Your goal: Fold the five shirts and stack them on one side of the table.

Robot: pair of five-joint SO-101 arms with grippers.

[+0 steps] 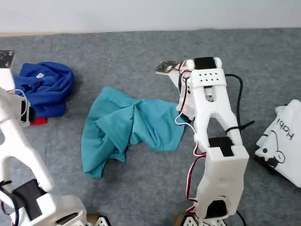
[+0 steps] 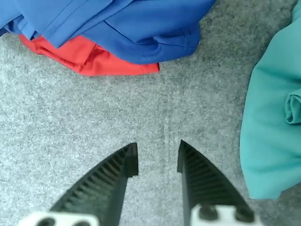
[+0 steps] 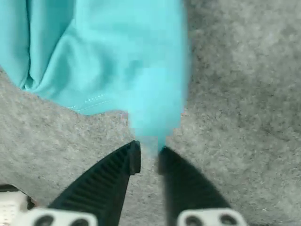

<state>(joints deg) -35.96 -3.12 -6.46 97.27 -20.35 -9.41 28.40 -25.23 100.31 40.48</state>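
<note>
A crumpled teal shirt (image 1: 127, 127) lies in the middle of the grey table. In the right wrist view my right gripper (image 3: 148, 157) is opening on an edge of the teal shirt (image 3: 108, 52), with cloth still between its fingertips. The right arm (image 1: 209, 94) stands over the shirt's right edge and hides the gripper from above. A blue shirt (image 1: 47, 87) lies bunched at the far left on top of a red shirt (image 1: 38, 121). My left gripper (image 2: 157, 157) hangs open over bare grey felt, just short of the blue shirt (image 2: 127, 23) and red shirt (image 2: 94, 59).
A white shirt with dark print (image 1: 284, 141) lies at the right edge of the table. The teal shirt (image 2: 273, 117) sits off to one side of the left gripper. A pale wall runs along the back.
</note>
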